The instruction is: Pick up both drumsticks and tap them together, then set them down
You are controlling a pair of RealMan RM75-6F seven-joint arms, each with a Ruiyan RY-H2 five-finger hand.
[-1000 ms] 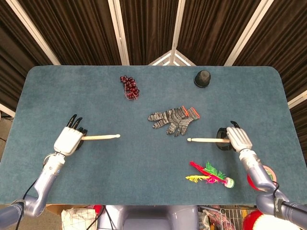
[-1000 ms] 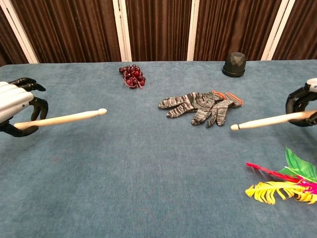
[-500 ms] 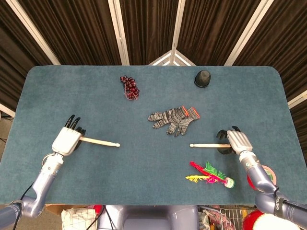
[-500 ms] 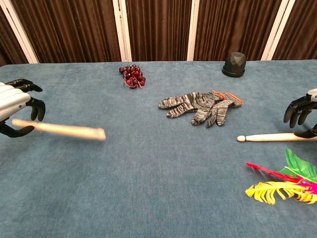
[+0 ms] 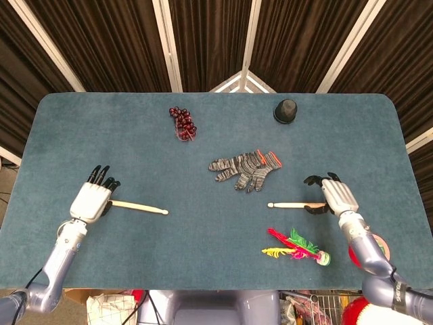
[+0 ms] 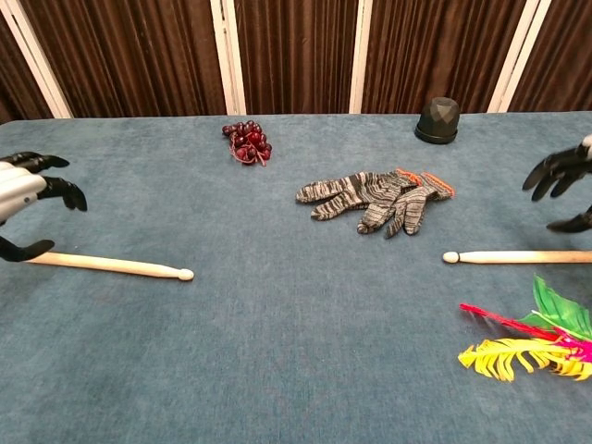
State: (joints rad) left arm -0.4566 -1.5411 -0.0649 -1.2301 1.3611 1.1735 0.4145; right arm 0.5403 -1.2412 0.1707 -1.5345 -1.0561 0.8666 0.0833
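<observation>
Wooden drumsticks [image 6: 111,265] lie flat — fingers [image 6: 55,190] spread above, untouching.

Two drumsticks lie on the table [image 5: 81,128]: the left drumstick [image 5: 139,207] and the right drumstick [image 5: 292,204]. One pair of gloves [image 5: 246,168] sits mid-table, one bunch of dark red beads [image 5: 183,122] far left, one black cup [image 5: 286,111] far right, one feathered shuttlecock [image 5: 295,246] near right.

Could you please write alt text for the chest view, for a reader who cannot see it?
Two drumsticks lie on a blue table, an open robot hand at each one's outer end. Striped gloves lie between.
</observation>
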